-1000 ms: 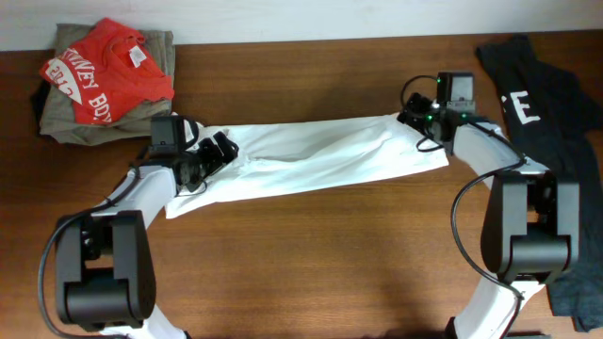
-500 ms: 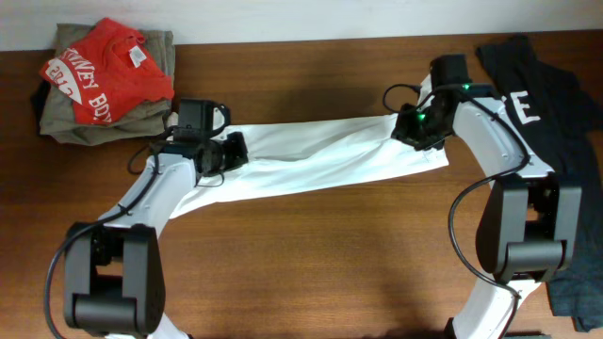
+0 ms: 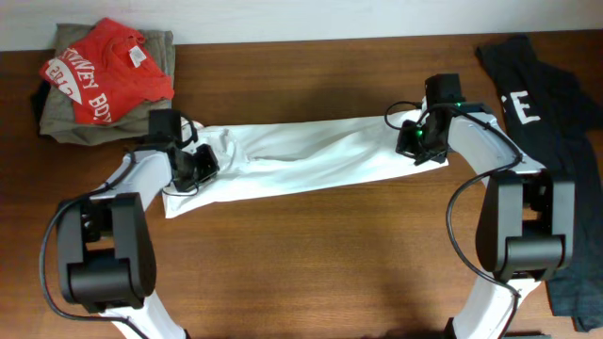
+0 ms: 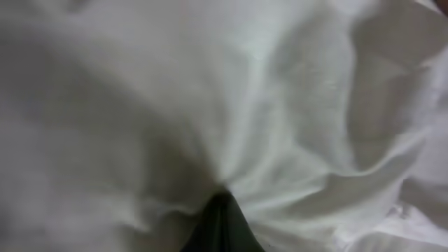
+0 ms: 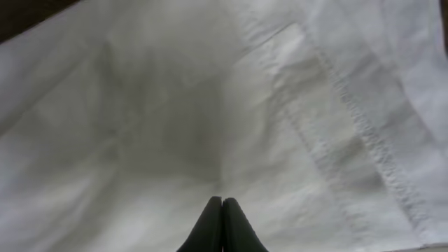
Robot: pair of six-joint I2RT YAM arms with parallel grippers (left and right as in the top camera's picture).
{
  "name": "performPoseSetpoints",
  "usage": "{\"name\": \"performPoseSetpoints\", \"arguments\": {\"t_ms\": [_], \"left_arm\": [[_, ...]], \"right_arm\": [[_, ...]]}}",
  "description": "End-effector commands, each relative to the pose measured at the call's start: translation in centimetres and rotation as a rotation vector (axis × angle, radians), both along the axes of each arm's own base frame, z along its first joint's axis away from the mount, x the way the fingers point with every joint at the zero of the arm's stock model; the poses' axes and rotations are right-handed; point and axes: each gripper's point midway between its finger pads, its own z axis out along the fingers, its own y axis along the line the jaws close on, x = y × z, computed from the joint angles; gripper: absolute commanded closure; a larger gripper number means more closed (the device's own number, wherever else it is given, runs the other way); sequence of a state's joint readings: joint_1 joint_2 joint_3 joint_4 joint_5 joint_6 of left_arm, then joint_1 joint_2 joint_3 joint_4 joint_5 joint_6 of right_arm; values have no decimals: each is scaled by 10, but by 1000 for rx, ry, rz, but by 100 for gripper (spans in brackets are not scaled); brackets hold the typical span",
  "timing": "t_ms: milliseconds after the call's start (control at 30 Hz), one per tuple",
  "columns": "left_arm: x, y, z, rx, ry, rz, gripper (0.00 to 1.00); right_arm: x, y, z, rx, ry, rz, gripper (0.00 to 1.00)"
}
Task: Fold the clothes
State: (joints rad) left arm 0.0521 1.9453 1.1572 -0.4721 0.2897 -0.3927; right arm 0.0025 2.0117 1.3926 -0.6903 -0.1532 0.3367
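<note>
The white T-shirt (image 3: 311, 155) lies as a long folded strip across the middle of the table. My left gripper (image 3: 196, 162) is on its left end. In the left wrist view the dark fingertips (image 4: 220, 206) are shut, and creases in the white cloth (image 4: 280, 105) radiate from them. My right gripper (image 3: 415, 141) is on the strip's right end. In the right wrist view its gripper (image 5: 222, 204) is shut, tips pressed together into the cloth (image 5: 175, 105) beside a stitched hem (image 5: 350, 119). A black shirt with white lettering (image 3: 537, 94) lies at the far right.
A stack of folded clothes sits at the back left, a red printed shirt (image 3: 104, 80) on top of an olive garment (image 3: 66, 122). The brown wooden table (image 3: 311, 254) runs in front of the strip. The black shirt hangs down along the right edge.
Both grippers have gone from open to shut on the ends of the white strip. The left one dropped back toward the front left; the right one moved slightly down onto the cloth.
</note>
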Motion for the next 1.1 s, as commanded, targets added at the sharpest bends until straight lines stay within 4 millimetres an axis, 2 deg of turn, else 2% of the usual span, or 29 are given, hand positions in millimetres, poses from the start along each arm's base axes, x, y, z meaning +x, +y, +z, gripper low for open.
{"name": "performPoseSetpoints", "arguments": {"t_ms": [0,67,133,233,333,400,533,567,600,633,667,700,767,833,900,933,967,1000,1067], "left_arm": [[-10,24,-17,33,62,50,99],[-14,37,-23,88,82,74,99],[-22,53,-26,181,119,102,99],[-41,82,-29,325,204,194,99],[-46,92,-23,323,229,229,99],[-41,98,-8,323,210,247,99],[-15,102,58,326,53,273,99],[-9,103,87,327,-23,286,99],[-8,103,99,327,-59,290,99],[-7,103,109,327,-86,295,86],[-7,103,118,328,-109,299,46],[-7,103,119,327,-112,299,31],[-10,103,115,328,-99,297,1],[-10,102,114,328,-95,296,1],[-12,102,113,328,-86,295,1],[-13,102,112,327,-82,294,1],[-14,102,112,327,-77,293,1],[-15,102,111,327,-74,293,1],[-15,101,111,321,-72,290,1]], "right_arm": [[-7,-9,-31,-33,67,-18,96],[-11,-16,-43,-32,100,-40,96],[-19,-29,-46,-30,137,-73,96],[-42,-64,-49,-73,227,-157,96],[-60,-85,-44,-63,284,-215,96],[-65,-92,-34,-61,288,-231,96],[-68,-94,4,-64,235,-240,96],[-66,-94,25,-69,186,-243,96],[-64,-95,36,-72,156,-245,96],[-61,-96,53,-77,102,-247,96],[-57,-99,70,-95,49,-253,95],[-55,-101,82,-107,14,-257,80],[-44,-116,99,-185,-72,-272,3],[-38,-123,99,-210,-95,-258,1],[-27,-146,91,-206,-132,-264,1],[-19,-146,88,-166,-160,-207,1],[-10,-138,84,-73,-207,-90,1],[-8,-136,77,6,-225,-47,1],[-10,-140,60,60,-197,-59,1]]}}
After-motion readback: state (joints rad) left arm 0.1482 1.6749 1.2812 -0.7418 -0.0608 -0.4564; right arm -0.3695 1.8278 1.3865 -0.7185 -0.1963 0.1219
